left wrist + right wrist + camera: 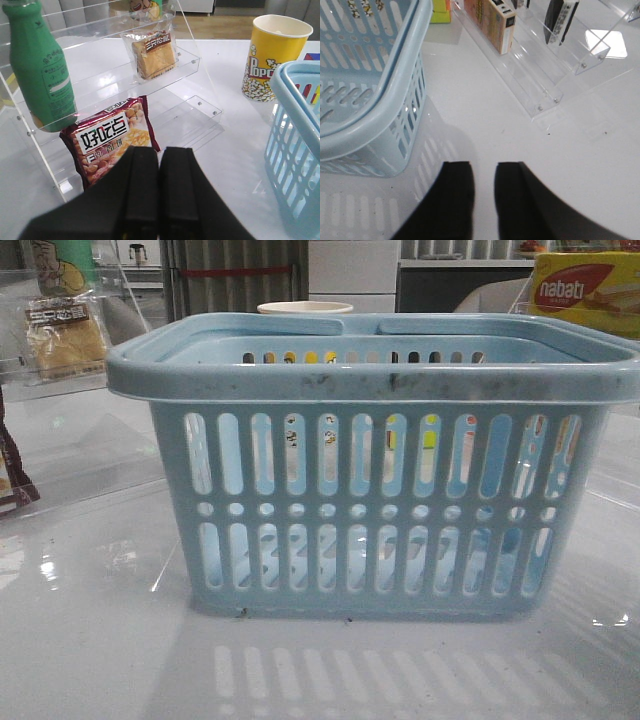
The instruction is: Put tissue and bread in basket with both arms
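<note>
The bread (154,54) sits on the clear rack's (197,62) upper shelf, well ahead of the left pincer (159,200), whose fingers are pressed together. The basket (385,115) stands just beside the right pincer (484,200), its fingers slightly apart and empty.

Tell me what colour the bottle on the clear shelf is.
Green, with a paler green label. The bottle shows best in the left wrist view, standing on the clear shelf.

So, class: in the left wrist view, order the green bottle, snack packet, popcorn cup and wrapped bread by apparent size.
1. Green bottle.
2. Snack packet, though it lies nearer the camera.
3. Popcorn cup, close to the packet, so uncertain.
4. Bread.
</note>
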Controlling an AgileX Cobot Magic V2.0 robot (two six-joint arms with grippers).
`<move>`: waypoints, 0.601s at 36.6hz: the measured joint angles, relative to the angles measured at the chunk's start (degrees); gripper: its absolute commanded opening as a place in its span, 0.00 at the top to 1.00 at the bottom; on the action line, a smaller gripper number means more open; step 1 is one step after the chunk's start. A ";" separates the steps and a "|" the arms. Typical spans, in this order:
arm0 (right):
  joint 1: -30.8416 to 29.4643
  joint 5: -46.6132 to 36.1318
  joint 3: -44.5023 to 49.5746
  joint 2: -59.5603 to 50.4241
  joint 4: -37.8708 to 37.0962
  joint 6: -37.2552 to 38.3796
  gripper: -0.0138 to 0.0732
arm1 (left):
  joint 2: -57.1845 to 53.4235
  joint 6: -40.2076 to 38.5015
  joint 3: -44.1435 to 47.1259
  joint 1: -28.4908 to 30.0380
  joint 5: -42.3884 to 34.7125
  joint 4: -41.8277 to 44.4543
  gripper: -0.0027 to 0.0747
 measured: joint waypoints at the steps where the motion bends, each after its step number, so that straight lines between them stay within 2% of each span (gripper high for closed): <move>1: 0.00 -0.26 0.00 0.84 0.00 0.00 0.24 | 0.00 0.00 0.03 0.00 -0.11 0.00 0.85; 10: -0.83 -6.44 -2.18 12.15 -0.96 0.00 0.25 | 0.00 0.00 0.13 0.00 -0.21 0.00 0.85; 22: -10.15 -6.94 -21.86 39.42 -1.03 0.00 0.25 | 0.00 0.00 0.13 0.00 -0.21 0.00 0.85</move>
